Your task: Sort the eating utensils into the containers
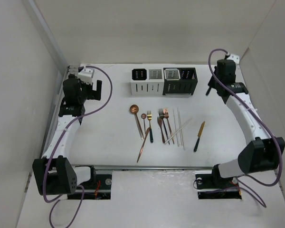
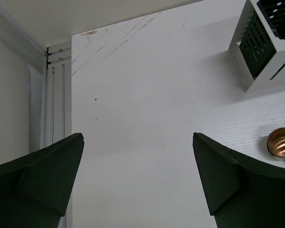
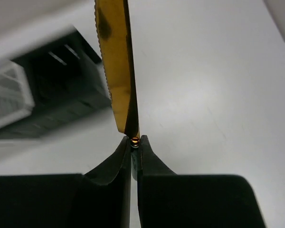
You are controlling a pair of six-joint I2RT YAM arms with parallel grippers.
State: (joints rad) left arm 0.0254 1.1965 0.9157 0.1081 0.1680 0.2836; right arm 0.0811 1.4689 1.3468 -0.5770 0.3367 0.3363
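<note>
**Right arm had a knife up beside the holders**

The table (image 1: 109,142) carried everything. At its far edge stood the holders (image 1: 164,80), two white and two black in a row. The utensils (image 1: 161,126) lay loose in the middle, well apart from that row, with a second knife (image 1: 199,136) off to their right.

The left gripper (image 2: 137,137) hung spread wide and empty over bare table near a white holder (image 2: 266,47). A spoon (image 2: 281,141) showed at the edge of its view.

The right gripper (image 3: 134,141) was clamped on a gold knife (image 3: 116,61). It pinched the narrow neck between handle and blade, so the blade stuck out ahead of the fingers, off the table and just right of the black holders (image 3: 61,95) (the top view did not show the blade itself).

The step in hand looked like carrying this knife to a compartment. The next move called for swinging left over a slot, lining the blade up with the opening, lowering it in, then letting go. So slim a pinch might let the blade swivel.
</note>
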